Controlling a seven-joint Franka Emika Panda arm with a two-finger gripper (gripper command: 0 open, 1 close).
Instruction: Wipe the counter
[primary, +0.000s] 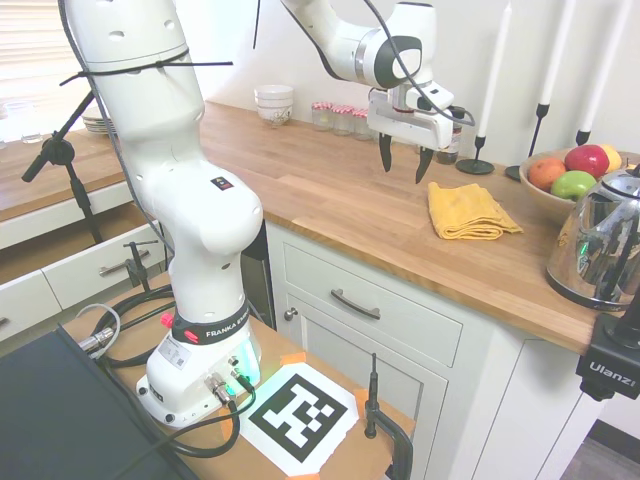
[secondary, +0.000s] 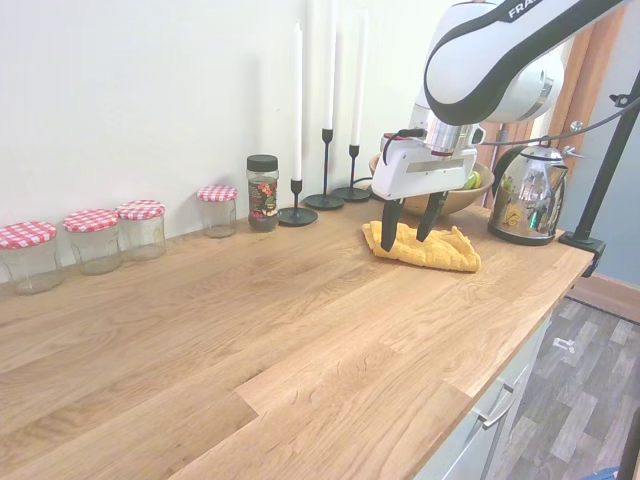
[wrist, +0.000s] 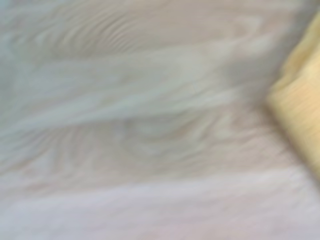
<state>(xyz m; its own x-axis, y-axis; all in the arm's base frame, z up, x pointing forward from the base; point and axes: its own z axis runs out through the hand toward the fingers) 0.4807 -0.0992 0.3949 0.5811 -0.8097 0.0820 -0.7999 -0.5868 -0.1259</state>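
gripper (primary: 405, 160): spread, empty, poised for pickup | yellow cloth (primary: 468, 212): folded, mid-depth toward counter (primary: 330, 195) kettle end, ungrasped, needed for wiping

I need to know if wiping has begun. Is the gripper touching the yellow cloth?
Apart. In the first exterior view the open gripper hangs above bare counter, with wood visible between its fingertips and the yellow cloth.

Exteriors face counter (primary: 330, 200) from opposite ends, wrist close above
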